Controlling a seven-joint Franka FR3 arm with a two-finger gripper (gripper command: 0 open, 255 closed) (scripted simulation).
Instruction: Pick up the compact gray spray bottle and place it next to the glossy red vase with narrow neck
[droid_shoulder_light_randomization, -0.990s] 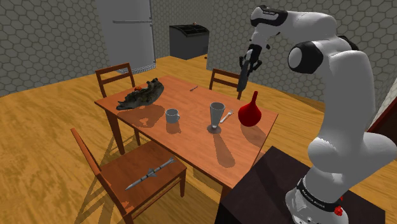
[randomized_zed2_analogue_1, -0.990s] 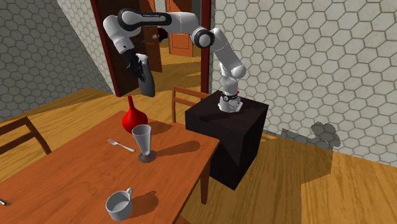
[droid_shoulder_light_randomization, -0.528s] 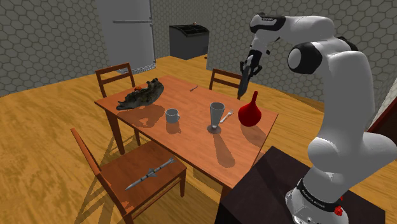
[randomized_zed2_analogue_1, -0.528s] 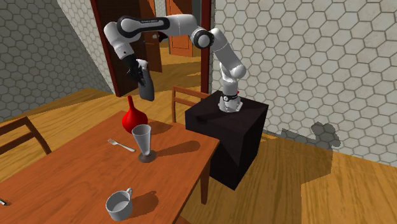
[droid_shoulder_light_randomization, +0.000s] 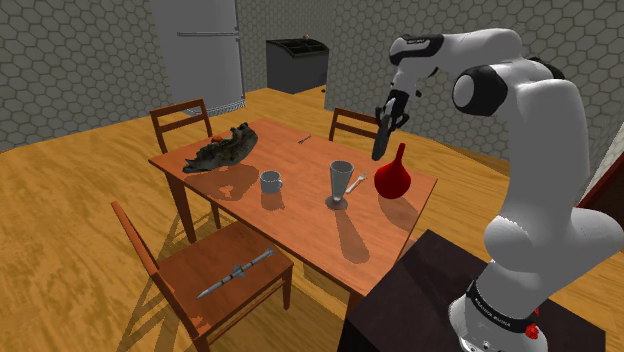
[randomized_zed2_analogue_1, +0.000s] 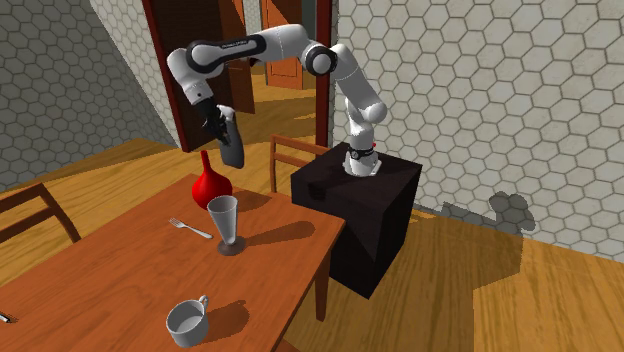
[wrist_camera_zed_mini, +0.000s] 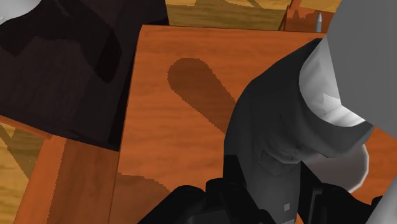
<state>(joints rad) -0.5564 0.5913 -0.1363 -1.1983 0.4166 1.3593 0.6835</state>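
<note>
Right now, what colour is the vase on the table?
The vase is glossy red; the shoulder view shows it best.

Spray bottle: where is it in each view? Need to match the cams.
Shoulder view: the spray bottle hangs from the gripper, right of middle, just left of the red vase neck.
Second exterior view: the spray bottle is upper left, just right of the vase neck.
Wrist view: the spray bottle is clasped between the fingers, above the table.
Shared landmark: the wooden table.
</note>
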